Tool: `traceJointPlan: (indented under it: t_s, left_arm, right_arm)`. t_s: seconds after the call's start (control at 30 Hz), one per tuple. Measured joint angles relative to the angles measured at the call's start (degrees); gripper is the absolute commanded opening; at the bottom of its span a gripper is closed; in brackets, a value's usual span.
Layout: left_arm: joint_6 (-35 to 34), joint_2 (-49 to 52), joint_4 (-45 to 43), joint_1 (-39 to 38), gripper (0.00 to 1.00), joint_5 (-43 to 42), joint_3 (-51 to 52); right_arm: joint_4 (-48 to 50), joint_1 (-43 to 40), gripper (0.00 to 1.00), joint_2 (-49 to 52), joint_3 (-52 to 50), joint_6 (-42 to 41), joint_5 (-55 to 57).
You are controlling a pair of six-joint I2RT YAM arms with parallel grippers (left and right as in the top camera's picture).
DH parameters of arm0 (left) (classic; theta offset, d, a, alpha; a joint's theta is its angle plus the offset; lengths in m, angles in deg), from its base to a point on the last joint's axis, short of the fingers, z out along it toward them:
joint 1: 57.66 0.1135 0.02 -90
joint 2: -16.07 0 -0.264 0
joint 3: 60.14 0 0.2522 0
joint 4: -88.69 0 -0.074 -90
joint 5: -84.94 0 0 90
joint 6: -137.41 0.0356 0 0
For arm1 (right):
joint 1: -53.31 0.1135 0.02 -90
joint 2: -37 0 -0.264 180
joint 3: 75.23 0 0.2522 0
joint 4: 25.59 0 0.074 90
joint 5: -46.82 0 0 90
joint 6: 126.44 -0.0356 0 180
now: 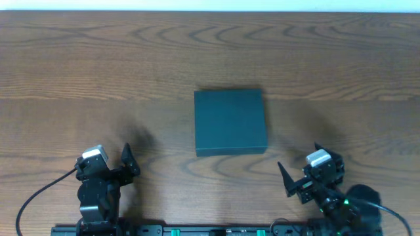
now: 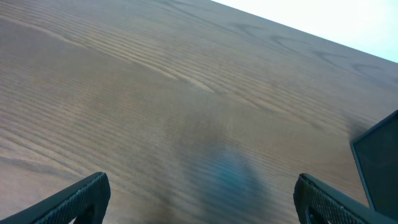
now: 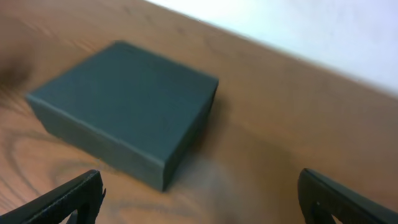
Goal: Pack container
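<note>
The container (image 1: 230,122) is a dark teal square box, shut, sitting flat near the middle of the wooden table. It shows large in the right wrist view (image 3: 124,106) and only as an edge at the far right of the left wrist view (image 2: 379,158). My left gripper (image 1: 128,159) is open and empty near the front left, well left of the box. My right gripper (image 1: 298,172) is open and empty at the front right, just below and right of the box. No snack packets are in view.
The wooden table (image 1: 98,72) runs across the whole view, with a pale wall strip (image 1: 210,5) beyond its far edge. The arm bases and a black rail (image 1: 210,229) line the front edge.
</note>
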Motion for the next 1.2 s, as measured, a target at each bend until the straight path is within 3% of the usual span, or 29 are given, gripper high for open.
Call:
traceJointPlan:
  t_s: [0.2,0.43,1.2]
  left_arm:
    - [0.0,0.0,0.02,0.0,0.95,0.0,0.0]
    - [0.0,0.0,0.02,0.0,0.95,0.0,0.0]
    - [0.0,0.0,0.02,0.0,0.95,0.0,0.0]
  right_arm:
    - [0.09,0.0,0.99,-3.72,-8.61,-6.62,5.68]
    - [-0.02,0.0,0.99,-3.78,-11.87,-8.22,7.52]
    - [0.04,0.0,0.99,-3.78,-12.09,-8.83,8.39]
